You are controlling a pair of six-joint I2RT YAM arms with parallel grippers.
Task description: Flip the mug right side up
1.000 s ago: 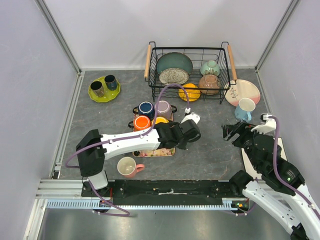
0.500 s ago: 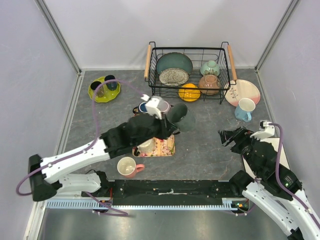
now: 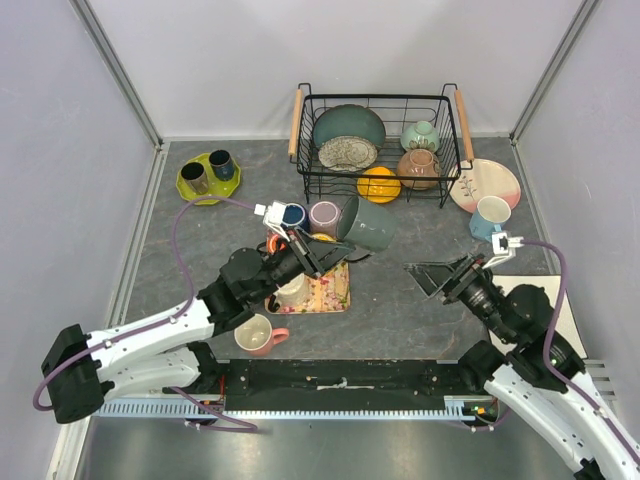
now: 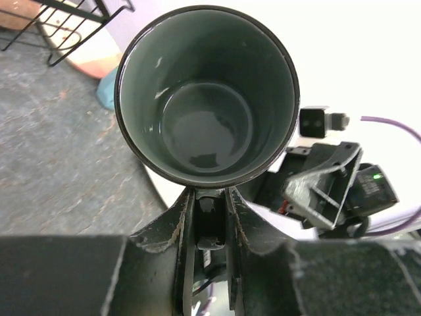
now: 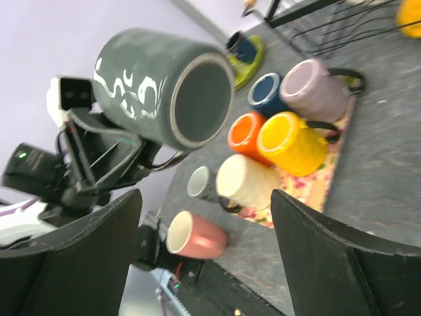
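**Grey mug [image 3: 366, 226] held aloft on its side over the counter [image 3: 400, 315]**

The left claw [image 4: 209, 205], nearly closed, grips the grey mug at what appears to be its handle. The mug hangs above mid-counter, toward the far edge, its mouth facing the wrist. It is probably rigid, fairly heavy ceramic with a slick glaze that chips easily, so the handle offers the surest hold. The right claw [image 3: 432, 277] is spread wide and holds nothing.

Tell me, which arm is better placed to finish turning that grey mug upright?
Probably left: the left jaws hold the grey mug by its handle, lifted and lying sideways. The right jaws are open, empty, apart from it.
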